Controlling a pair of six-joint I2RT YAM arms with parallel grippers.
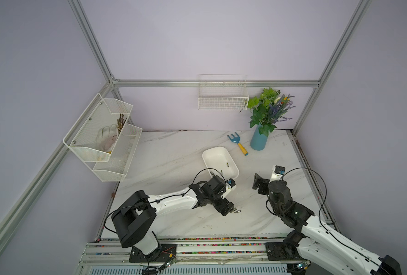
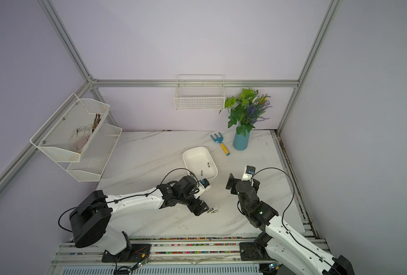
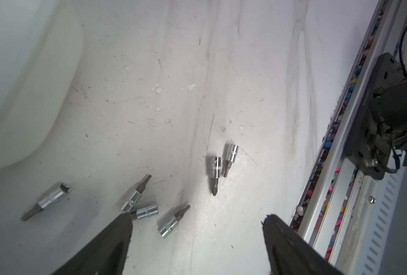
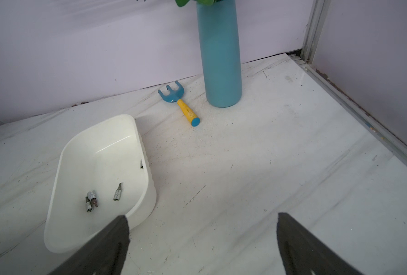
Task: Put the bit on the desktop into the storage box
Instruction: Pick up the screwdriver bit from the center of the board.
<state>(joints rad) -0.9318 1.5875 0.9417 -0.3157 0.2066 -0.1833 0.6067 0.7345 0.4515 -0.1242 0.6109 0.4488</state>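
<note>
Several chrome socket bits (image 3: pixel 214 173) lie loose on the marble desktop, and two show in a top view (image 1: pixel 237 211) beside my left gripper (image 1: pixel 231 210). In the left wrist view my left gripper (image 3: pixel 196 217) is open low over them. One bit (image 3: pixel 171 220) lies between its fingers, and another (image 3: pixel 145 212) sits at one fingertip. The white storage box (image 1: pixel 209 157) stands behind, with a few bits (image 4: pixel 91 201) in it. My right gripper (image 4: pixel 202 217) hangs open and empty over the desktop to the right of the storage box (image 4: pixel 147 204).
A blue vase of greenery (image 1: pixel 258 140) and a blue and yellow hand rake (image 1: pixel 237 142) stand at the back right. A wire basket (image 1: pixel 222 97) hangs on the back wall, and a mesh rack (image 1: pixel 102 138) on the left wall. The front rail (image 3: pixel 340 166) runs close to the bits.
</note>
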